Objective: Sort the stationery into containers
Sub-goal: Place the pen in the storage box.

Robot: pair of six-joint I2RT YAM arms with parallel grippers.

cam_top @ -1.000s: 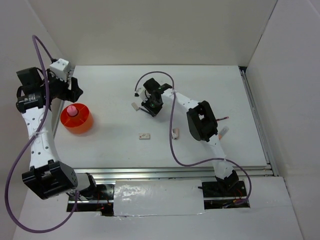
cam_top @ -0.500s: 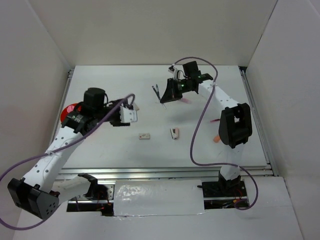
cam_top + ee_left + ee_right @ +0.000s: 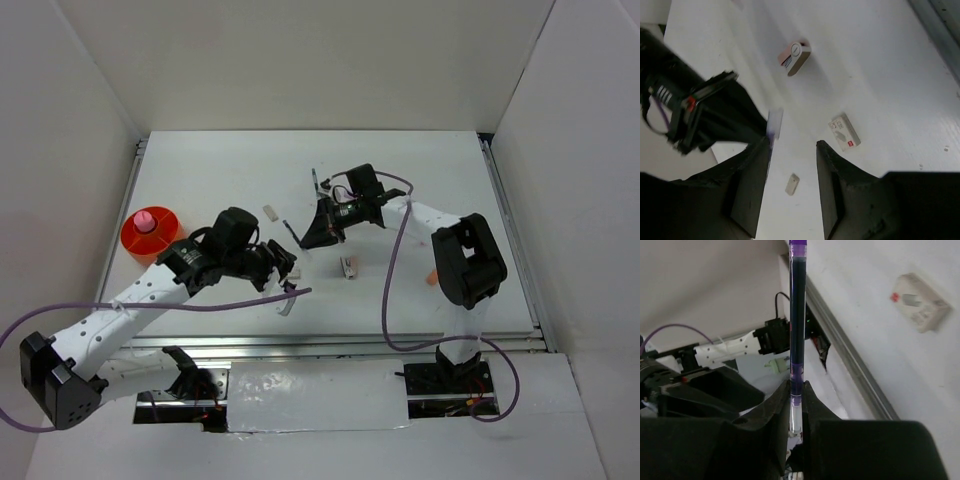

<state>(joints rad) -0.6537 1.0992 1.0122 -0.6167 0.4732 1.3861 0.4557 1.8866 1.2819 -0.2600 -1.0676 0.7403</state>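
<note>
Purple-tipped pen (image 3: 797, 315): pinched between the pressed-together fingers of the right hand (image 3: 796, 395), dark barrel rising straight up the middle of the right wrist view. From above, that hand sits at the centre of the white worktop (image 3: 220, 170), arm reaching in from the right of the frame.

Left hand (image 3: 791, 150): fingers spread, nothing between them, held well above the worktop, lower centre of the overhead frame and close beside the right hand. In its wrist view a small white block (image 3: 792, 183) lies on the worktop in the gap. A white eraser with a red mark (image 3: 844, 132) lies just right of the fingers. A pink-and-white piece (image 3: 795, 56) lies further up the frame.

Orange-red tub (image 3: 165, 245): left side of the overhead frame, well apart from both hands. Pink cylinder (image 3: 147, 218) stands inside it.

Loose on the worktop: thin dark pen (image 3: 313, 182) above the right hand; orange bit (image 3: 432, 277) at right, beside the right arm.
</note>
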